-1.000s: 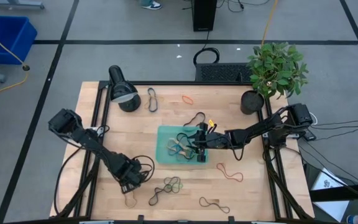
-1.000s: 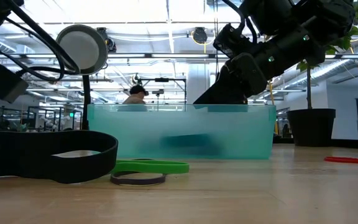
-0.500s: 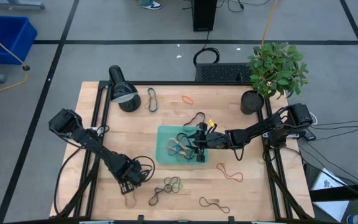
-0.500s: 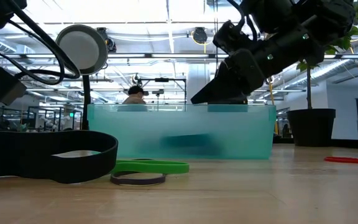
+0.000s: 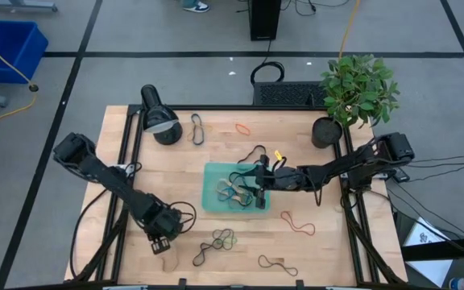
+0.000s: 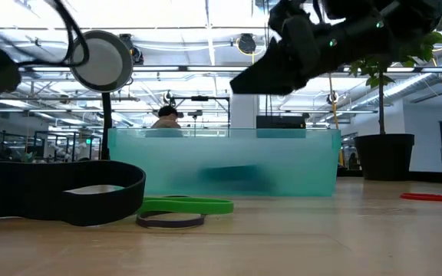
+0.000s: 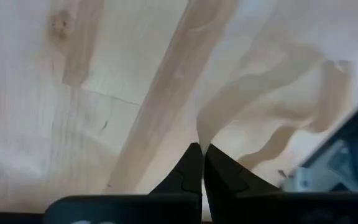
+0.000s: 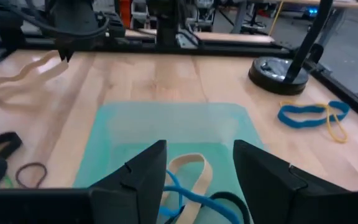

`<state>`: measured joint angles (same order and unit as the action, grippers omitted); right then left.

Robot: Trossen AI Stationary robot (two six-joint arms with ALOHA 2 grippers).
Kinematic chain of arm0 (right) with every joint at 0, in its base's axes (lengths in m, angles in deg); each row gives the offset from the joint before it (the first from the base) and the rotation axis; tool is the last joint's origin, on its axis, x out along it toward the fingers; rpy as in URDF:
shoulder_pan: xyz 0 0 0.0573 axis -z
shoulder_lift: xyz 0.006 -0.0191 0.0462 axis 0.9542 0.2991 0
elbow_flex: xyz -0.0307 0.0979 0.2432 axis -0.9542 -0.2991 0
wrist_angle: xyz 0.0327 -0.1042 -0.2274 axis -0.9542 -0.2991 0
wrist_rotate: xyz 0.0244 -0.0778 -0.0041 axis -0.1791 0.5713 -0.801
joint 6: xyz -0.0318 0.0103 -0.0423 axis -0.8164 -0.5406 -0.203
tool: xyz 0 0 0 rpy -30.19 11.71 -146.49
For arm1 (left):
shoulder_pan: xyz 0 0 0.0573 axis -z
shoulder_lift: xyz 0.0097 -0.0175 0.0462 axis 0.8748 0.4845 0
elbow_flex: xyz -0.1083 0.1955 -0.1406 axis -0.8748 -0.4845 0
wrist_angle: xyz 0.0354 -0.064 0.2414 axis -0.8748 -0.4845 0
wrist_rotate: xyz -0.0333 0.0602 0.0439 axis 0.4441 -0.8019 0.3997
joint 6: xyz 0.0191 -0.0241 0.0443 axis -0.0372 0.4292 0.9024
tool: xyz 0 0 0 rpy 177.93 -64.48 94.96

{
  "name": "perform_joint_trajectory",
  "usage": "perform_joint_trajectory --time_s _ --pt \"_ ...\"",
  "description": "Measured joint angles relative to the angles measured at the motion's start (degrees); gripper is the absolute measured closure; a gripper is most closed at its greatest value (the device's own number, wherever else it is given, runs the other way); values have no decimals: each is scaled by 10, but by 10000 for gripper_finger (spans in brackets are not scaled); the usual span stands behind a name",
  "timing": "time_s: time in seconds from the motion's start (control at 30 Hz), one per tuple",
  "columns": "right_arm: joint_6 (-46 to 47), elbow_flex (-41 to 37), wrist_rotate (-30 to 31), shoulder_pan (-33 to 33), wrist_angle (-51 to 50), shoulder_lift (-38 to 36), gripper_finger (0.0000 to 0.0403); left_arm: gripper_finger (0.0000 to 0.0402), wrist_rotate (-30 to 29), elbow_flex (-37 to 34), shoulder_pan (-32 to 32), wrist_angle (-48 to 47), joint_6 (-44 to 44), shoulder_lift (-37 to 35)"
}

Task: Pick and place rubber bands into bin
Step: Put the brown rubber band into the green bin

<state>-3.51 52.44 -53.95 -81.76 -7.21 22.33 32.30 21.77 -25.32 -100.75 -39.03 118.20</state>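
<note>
The teal bin (image 5: 234,188) sits mid-table with tan, blue and black rubber bands inside (image 8: 188,177). My right gripper (image 8: 199,174) hovers open above the bin's right side (image 5: 258,189), touching nothing. My left gripper (image 5: 163,240) is near the table's front left, shut on a tan rubber band (image 8: 20,78); the right wrist view shows it from afar (image 8: 64,55). Loose bands lie flat on the wood: a green and black cluster (image 5: 221,238), a brown one (image 5: 277,263), a red one (image 5: 298,223). My left gripper pinches one end of the tan band (image 7: 199,134) between its two shut fingertips, coming from above and pointing down. The band hangs slack below and to one side of the fingers (image 8: 5,84). Whether its lower end still rests on the table I cannot tell.
A black desk lamp (image 5: 158,119) stands at the far left and a potted plant (image 5: 357,93) at the far right. More bands lie near the far edge: a dark blue one (image 5: 196,129), an orange one (image 5: 242,128) and a black one (image 5: 254,153) beside the bin.
My left gripper has shut on the tan band and risen a little, drawing the band up off the wood near the front left. My right gripper, still open, has lifted higher above the bin.
</note>
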Motion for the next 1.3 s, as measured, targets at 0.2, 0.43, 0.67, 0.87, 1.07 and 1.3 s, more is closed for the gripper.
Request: perform_joint_trajectory --time_s 0.2,0.43,0.67,0.87,1.07,1.3 --pt "24 0 -1 -1 0 -39 220 397 -2 1 0 2 -48 -73" --pt "24 0 -1 -17 -2 -76 220 397 -111 1 -15 55 -56 -156" --pt "23 0 -1 -37 -4 -97 220 397 -233 1 -58 232 64 -192" --pt "24 0 -1 -55 -5 -103 220 391 -305 2 -106 367 229 -193" --pt "25 0 -1 -79 -47 -103 220 391 -376 2 -165 410 338 -192" --pt "71 0 0 -106 -147 -103 220 396 -413 2 -224 427 395 -156"
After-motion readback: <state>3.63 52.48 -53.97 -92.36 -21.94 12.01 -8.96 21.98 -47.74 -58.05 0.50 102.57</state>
